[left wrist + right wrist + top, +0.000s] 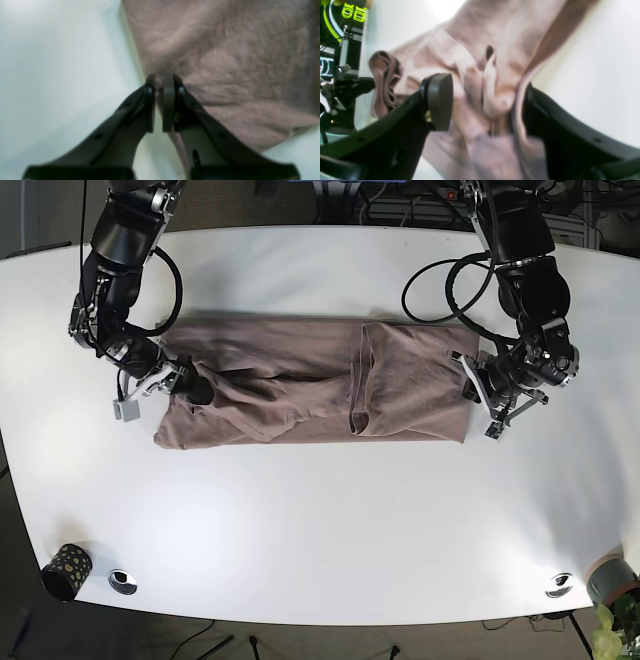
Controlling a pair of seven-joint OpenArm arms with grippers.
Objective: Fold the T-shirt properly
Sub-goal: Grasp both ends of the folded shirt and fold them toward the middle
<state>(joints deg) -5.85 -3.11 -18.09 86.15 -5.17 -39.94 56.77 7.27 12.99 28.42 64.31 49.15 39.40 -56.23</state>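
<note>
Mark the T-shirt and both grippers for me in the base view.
T-shirt (300, 385): base view, middle of the fabric.
Left gripper (472, 385): base view, between its fingertips, at the shirt's edge.
Right gripper (190, 385): base view, between its fingertips, on bunched cloth.

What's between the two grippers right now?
Only the T-shirt, spread along the table from the right gripper to the left gripper; base view shows it.

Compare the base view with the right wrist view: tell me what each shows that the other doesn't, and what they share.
Only the base view shows the whole white table, a patterned cup at a table corner, and the shirt's full folded outline.

Only the right wrist view shows the right gripper's fingers spread apart with bunched cloth between them, and a green-lit sign in the background.

Both show the pinkish-brown T-shirt and the right gripper at the shirt.
</note>
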